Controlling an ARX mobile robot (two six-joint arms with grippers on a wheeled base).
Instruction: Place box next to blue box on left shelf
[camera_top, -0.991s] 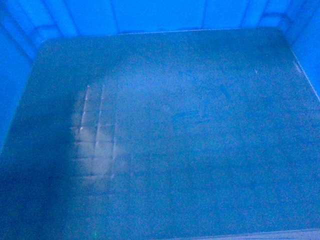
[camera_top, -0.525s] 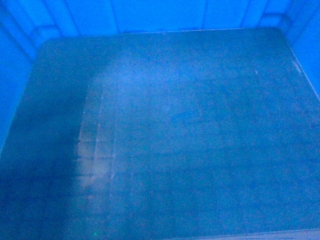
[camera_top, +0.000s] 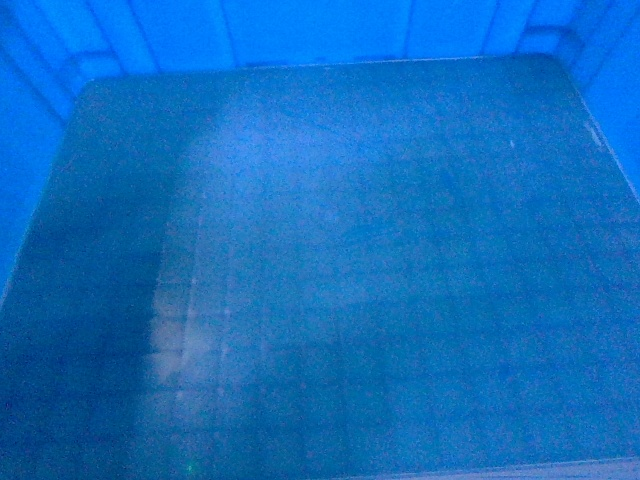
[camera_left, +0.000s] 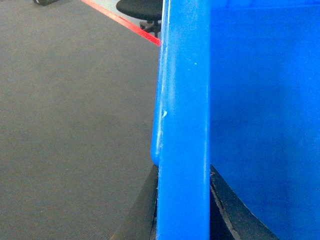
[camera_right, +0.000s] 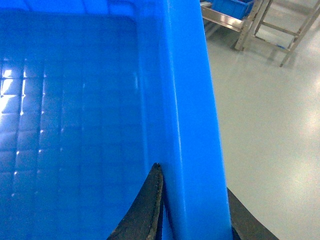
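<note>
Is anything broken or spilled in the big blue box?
Nothing stands out. The box is empty, with only glare on its glossy floor. The left gripper and right gripper each pinch a side wall, and the rim looks whole apart from tiny scuffs.

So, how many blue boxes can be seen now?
2. The box fills the head view; a second blue box sits on a rack. Others may be hidden.
</note>
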